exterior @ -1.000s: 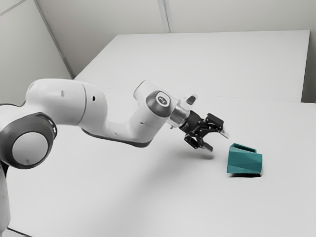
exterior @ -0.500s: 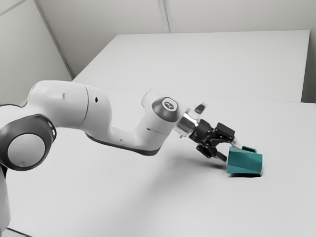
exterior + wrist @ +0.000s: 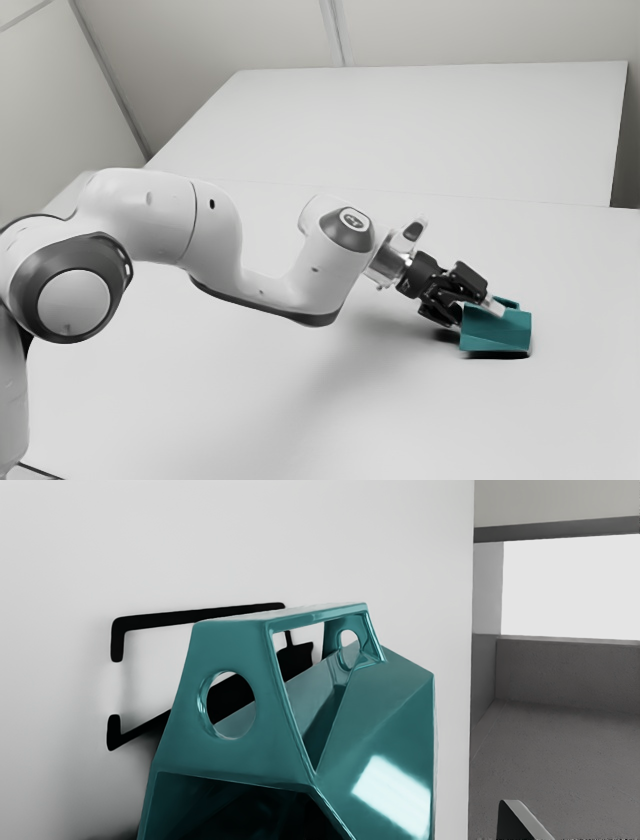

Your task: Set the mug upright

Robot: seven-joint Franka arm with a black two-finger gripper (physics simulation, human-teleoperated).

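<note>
The teal mug (image 3: 495, 330) lies on its side on the white table, its handle uppermost. My gripper (image 3: 477, 316) is at the mug's end toward the exterior view's left, fingers apart; one fingertip overlaps the mug's upper part, and the other is low by its left end, partly hidden. In the wrist view the mug (image 3: 225, 645) has its dark mouth facing my hand, with the handle and its round holes beyond. One fingertip of the gripper (image 3: 520, 822) stands outside the mug's wall there. I cannot see the second fingertip in that view.
The white table (image 3: 250, 400) extends around the mug, and a second white surface (image 3: 430, 130) lies behind it. Dark shadows fall on the table beside the mug in the wrist view. Past the table's edge are a grey floor and wall.
My hand has moved toward the exterior view's right and down, from a gap away up to the mug's end. The mug has stayed where it was.
</note>
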